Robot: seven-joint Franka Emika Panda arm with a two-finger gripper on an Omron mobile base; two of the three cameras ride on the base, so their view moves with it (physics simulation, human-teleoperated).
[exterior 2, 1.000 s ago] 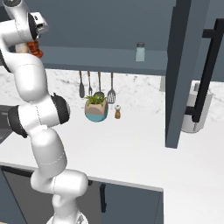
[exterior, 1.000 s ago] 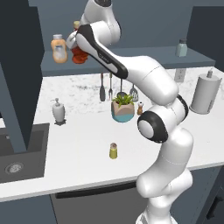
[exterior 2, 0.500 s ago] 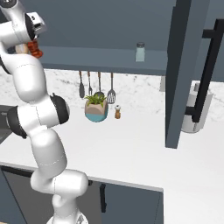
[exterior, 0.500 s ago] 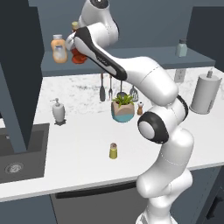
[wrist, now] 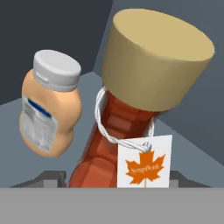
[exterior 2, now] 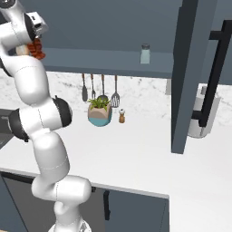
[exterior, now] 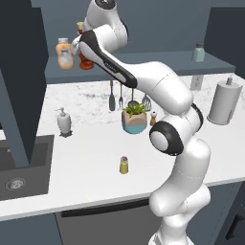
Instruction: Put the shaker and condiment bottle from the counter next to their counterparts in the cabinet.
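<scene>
In the hand view the condiment bottle (wrist: 131, 113) sits closest, its tan cap up against the lens and a white tag with an orange maple leaf hanging from a twisted cord at the neck; the two dark fingertips (wrist: 50, 178) show low on either side of its ribbed red-brown body, but whether they press on it or stand off it I cannot tell. Just beside it, to its left in that view, stands the squat orange bottle (wrist: 50, 113) with a grey cap and pale label, apart from the red one by a narrow gap, both on the grey shelf. From the left base view, nearest on the white counter (exterior: 95, 177) stands the small yellow-olive shaker (exterior: 124, 165), alone and upright, well apart from everything else. Farther back are a soap dispenser (exterior: 63, 121) near the sink (exterior: 19, 172), a potted plant (exterior: 134, 117) with a tiny brown pepper mill (exterior: 153, 118) just beside it, and utensils (exterior: 119, 95) hanging on the wall. A paper-towel roll (exterior: 223, 102) stands at the right. Above, the arm reaches up to the cabinet (exterior: 143, 64) shelf, where the gripper (exterior: 82, 45) is at the condiment bottle next to the orange bottle on the left end. Far along the same shelf to the right stands the pale grey-green shaker (exterior: 198, 52).
</scene>
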